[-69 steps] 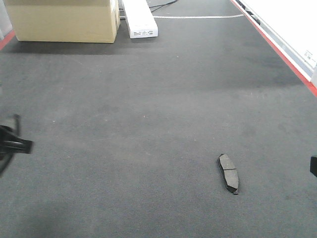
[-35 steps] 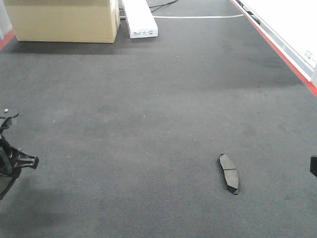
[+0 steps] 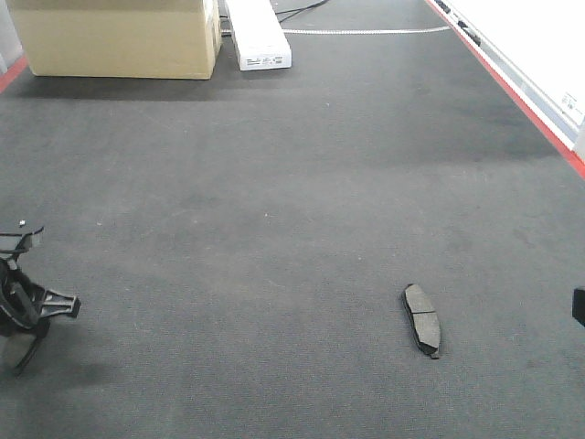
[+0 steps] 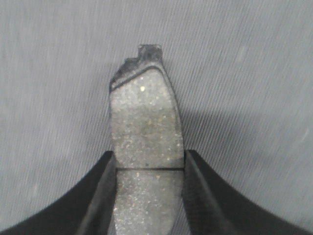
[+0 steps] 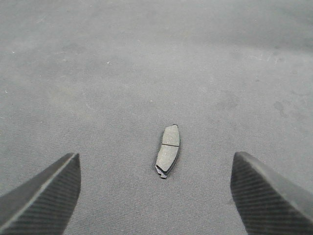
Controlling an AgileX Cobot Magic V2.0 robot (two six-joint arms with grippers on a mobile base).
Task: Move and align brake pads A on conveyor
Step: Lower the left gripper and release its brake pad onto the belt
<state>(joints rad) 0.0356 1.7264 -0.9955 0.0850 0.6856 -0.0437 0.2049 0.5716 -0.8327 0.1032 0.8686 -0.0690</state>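
Left gripper (image 3: pixel 27 302) edges in off the surface's (image 3: pixel 274 183) left edge clutching a pad (image 4: pixel 144 122), likely due alongside the lying pad (image 3: pixel 422 318); right gripper (image 5: pixel 154 161) wide.

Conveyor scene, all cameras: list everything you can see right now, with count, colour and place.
brake pads A: two seen, dark grey; one lying on the belt right of centre, one clamped in the left hand.
conveyor: one, dark grey belt, red edge stripes.
cardboard box: one, tan, far left.
white box: one, long, beside the cardboard box.
left hand: black, shut on a pad, left edge.
right hand: black, open, facing the lying pad.
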